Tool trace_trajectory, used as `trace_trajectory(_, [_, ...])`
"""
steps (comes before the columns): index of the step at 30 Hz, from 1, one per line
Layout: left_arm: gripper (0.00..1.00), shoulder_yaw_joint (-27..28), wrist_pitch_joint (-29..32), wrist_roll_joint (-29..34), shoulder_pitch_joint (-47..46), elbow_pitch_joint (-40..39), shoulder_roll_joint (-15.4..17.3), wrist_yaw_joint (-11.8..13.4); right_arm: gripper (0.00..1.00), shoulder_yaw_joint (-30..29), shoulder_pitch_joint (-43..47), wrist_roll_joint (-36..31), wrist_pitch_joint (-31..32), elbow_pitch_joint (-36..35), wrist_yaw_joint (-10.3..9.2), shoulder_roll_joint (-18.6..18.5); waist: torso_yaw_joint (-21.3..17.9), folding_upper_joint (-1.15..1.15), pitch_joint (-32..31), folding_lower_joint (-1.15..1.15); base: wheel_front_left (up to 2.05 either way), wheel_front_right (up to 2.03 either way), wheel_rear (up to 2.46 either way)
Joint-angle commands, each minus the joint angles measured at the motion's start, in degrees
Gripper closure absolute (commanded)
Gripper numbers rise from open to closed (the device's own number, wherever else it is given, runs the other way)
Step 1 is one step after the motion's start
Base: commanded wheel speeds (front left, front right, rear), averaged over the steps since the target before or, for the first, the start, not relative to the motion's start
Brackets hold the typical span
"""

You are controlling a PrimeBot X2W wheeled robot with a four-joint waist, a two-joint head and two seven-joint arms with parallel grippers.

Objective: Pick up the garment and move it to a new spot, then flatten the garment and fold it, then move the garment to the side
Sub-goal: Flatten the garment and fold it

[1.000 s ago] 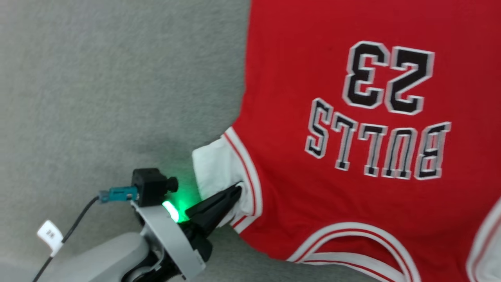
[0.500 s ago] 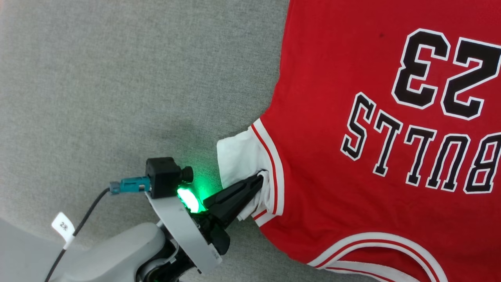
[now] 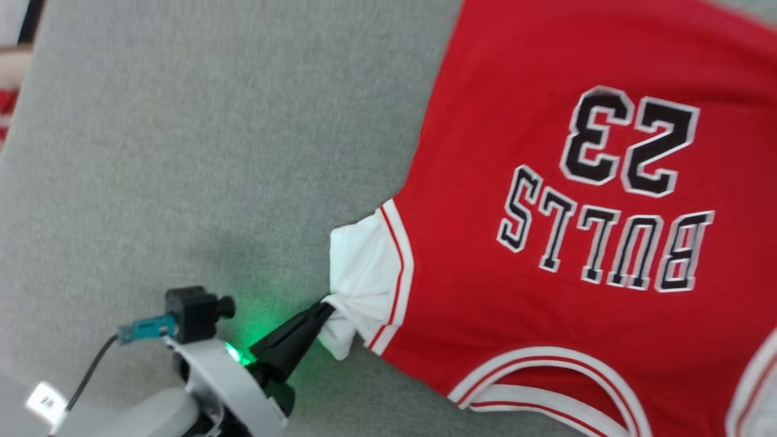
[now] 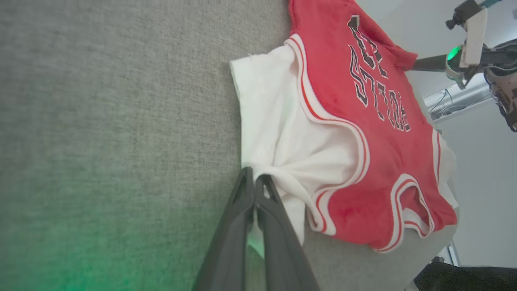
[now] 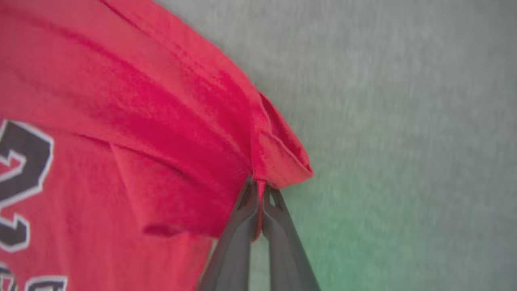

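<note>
The garment [image 3: 485, 121] lies on the tabletop [image 3: 182, 152], collar [image 3: 546, 351] by its near edge. My left gripper [image 3: 325, 307] is clamped on the white sleeve [image 3: 361, 261] and my right gripper [image 5: 258, 185] on a red hem corner [image 5: 282, 161], so I can pull it flat.

The bench [image 3: 182, 152] has a grey cover with a fine, even weave. A red garment [image 3: 546, 340] lies spread on it from one to five o'clock in the head view, with its "23" and "BULLS" lettering face up and upside down. Its white sleeve [image 3: 364, 261] rests on the grey cover toward six o'clock, bunched at the lower corner. A green glow [image 3: 261, 328] tints the cover at seven o'clock.
</note>
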Motion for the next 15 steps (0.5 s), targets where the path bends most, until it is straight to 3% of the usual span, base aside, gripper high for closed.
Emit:
trace_trajectory(1, [1.0, 0.69, 0.04, 0.02, 1.28, 0.24, 0.58, 0.2, 1.0, 0.78, 4.62, 2.15, 0.82, -2.04, -0.08, -0.66, -4.2, 0.0, -5.7, 0.0, 0.0, 0.0, 0.0])
trace_trajectory(7, [1.0, 3.39, 0.03, 0.9, 4.72, -0.3, 2.02, 0.18, 1.0, 0.0, 24.04, 9.94, 2.19, -17.78, -0.09, -5.59, -8.18, 0.0, -8.57, 0.0, 0.0, 0.0, 0.0])
trace_trajectory(15, [1.0, 5.84, 0.03, 2.82, 6.33, -0.85, 2.65, 0.18, 1.0, -2.2, 49.53, 10.58, 2.29, -32.9, -0.09, -3.72, -11.31, 0.0, -10.15, 0.0, 0.0, 0.0, 0.0])
